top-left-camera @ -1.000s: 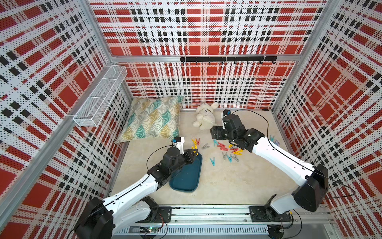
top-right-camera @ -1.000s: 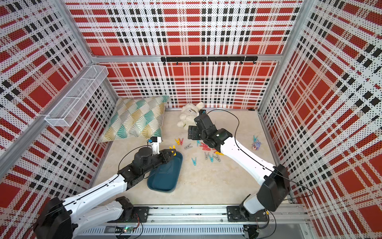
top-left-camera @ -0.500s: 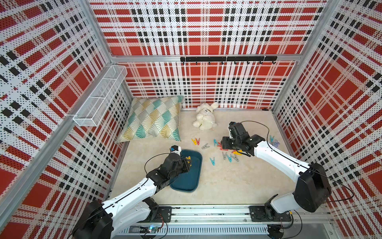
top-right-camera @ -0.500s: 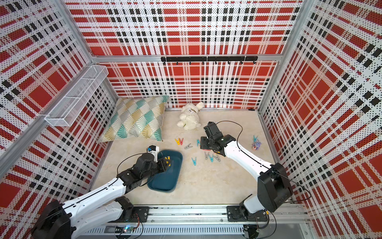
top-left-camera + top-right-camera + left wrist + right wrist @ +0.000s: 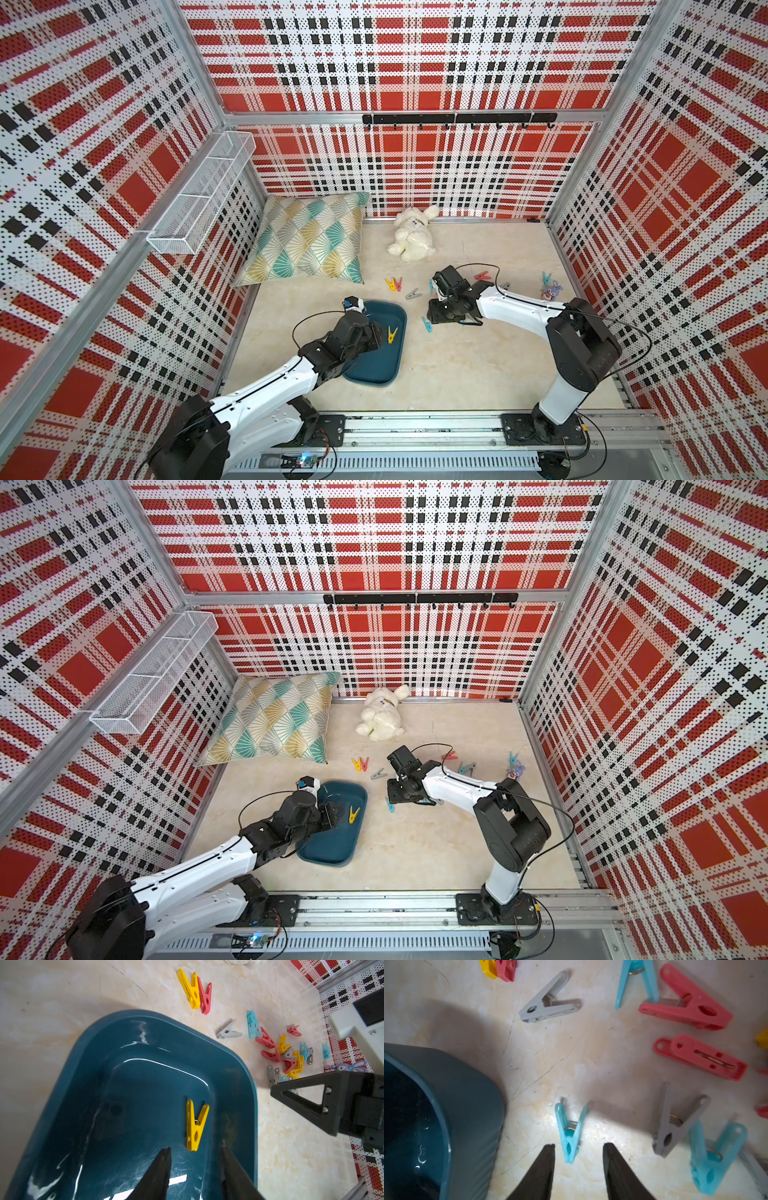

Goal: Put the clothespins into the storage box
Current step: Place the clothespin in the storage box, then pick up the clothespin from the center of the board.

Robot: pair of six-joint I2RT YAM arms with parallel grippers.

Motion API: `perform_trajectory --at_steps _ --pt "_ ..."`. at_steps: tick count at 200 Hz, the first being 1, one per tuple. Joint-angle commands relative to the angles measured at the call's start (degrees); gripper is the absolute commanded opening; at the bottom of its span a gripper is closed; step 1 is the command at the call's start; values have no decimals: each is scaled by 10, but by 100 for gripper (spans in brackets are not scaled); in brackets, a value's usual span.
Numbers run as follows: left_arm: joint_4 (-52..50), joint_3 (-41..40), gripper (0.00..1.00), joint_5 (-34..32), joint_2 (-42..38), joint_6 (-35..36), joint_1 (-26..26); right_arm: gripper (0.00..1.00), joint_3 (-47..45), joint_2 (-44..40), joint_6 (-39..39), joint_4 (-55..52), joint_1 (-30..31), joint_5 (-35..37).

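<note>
Yellow clothespin [image 5: 195, 1126] dropped into arm-covered storage box [image 5: 386, 365]; left claw [image 5: 195, 1149] parted, right claw [image 5: 579, 1145] parted astride blue clothespin [image 5: 569, 1134]

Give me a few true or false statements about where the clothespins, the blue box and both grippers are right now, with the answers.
1. A yellow clothespin lies inside the storage box. True.
2. The left gripper is clamped on that yellow clothespin. False: its jaws stand open and the pin lies free ahead of them.
3. The right gripper has its open jaws on either side of the narrow end of a light blue clothespin. True.
4. The white plush toy is in the storage box. False: it lies on the table, well away from the box.
</note>
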Motion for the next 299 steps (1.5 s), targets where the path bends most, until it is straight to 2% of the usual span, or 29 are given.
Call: perform_trajectory --at_steps 1,37,115,143,193,232,262,299 --pt "-8 5 43 -19 -18 6 -3 46 19 21 8 5 7 21" --pt "-8 11 43 -22 -30 6 -3 43 28 43 10 1 9 41" --pt "-2 13 42 -18 -33 5 -3 38 40 75 11 13 11 35" --pt "2 9 41 -17 -34 2 -3 30 42 88 9 12 12 29" --pt "6 15 40 -15 -31 2 -3 22 21 74 15 22 15 28" --pt "21 28 41 -8 -21 4 -3 9 15 57 22 28 15 18" --pt "66 29 44 22 -15 4 -3 1 24 38 27 26 15 7" --pt "129 29 46 58 1 -1 -3 0 49 5 29 15 15 -6"
